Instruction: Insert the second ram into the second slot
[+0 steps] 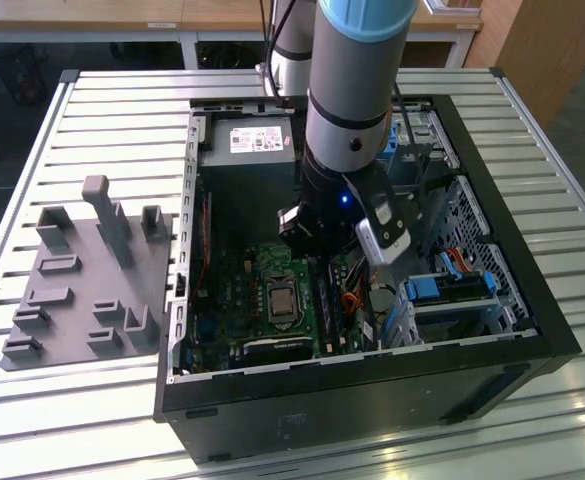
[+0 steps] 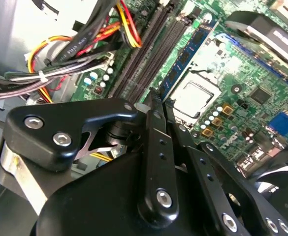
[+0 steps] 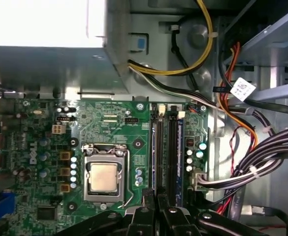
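Note:
A thin blue ram stick (image 2: 188,54) is held on edge in my gripper, above the board near the CPU socket (image 2: 193,96). It also shows in the first wrist view (image 3: 154,147). I cannot tell whether it is the second ram. Dark empty slots (image 2: 151,49) run alongside it, away from the socket. My gripper (image 2: 152,102) hangs low inside the case (image 1: 317,255). Its black fingers (image 3: 143,216) are nearly closed, with the tips at one end of the blue stick. The end of the stick shows between them.
Bundles of black, red and yellow cables (image 3: 262,162) lie beside the slots, on the side away from the socket. The open computer case (image 1: 372,390) holds a power supply (image 1: 252,150) and a blue drive cage (image 1: 447,290). A grey holder fixture (image 1: 82,280) sits at the exterior view's left.

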You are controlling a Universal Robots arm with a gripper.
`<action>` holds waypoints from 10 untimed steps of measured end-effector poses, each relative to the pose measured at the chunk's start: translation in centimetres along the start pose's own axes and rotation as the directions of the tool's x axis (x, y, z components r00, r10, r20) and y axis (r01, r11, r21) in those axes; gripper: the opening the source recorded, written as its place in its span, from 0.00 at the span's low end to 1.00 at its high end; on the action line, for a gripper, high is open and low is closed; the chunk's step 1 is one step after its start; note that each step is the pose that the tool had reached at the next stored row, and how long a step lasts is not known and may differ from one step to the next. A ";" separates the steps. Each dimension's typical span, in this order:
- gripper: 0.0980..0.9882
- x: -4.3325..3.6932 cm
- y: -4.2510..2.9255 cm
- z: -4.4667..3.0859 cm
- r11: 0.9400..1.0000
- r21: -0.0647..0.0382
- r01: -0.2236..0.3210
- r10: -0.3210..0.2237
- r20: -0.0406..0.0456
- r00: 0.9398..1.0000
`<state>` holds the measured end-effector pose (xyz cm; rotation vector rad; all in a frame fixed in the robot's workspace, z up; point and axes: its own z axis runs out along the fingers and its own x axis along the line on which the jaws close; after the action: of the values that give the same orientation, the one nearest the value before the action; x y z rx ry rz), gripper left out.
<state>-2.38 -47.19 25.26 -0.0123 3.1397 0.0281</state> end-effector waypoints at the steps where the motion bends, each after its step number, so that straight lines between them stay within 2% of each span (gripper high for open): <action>1: 0.04 -0.15 0.00 0.07 1.000 0.000 0.000 0.000 0.000 1.000; 3: 0.04 -0.38 -0.01 0.18 1.000 0.000 0.000 0.000 -0.006 1.000; 4: 0.04 -0.44 -0.01 0.22 1.000 0.000 0.000 0.000 -0.012 1.000; 5: 0.04 -0.49 -0.01 0.25 1.000 0.000 0.000 0.000 -0.019 1.000; 7: 0.04 -0.64 -0.01 0.27 1.000 0.000 -0.001 0.001 -0.042 0.999; 8: 0.04 -0.73 -0.01 0.26 1.000 0.000 -0.001 0.001 -0.047 0.999; 10: 0.04 -0.92 -0.01 0.32 1.000 0.000 -0.001 0.001 -0.048 0.999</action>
<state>-1.46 -47.19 24.94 -0.0119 3.1879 0.0288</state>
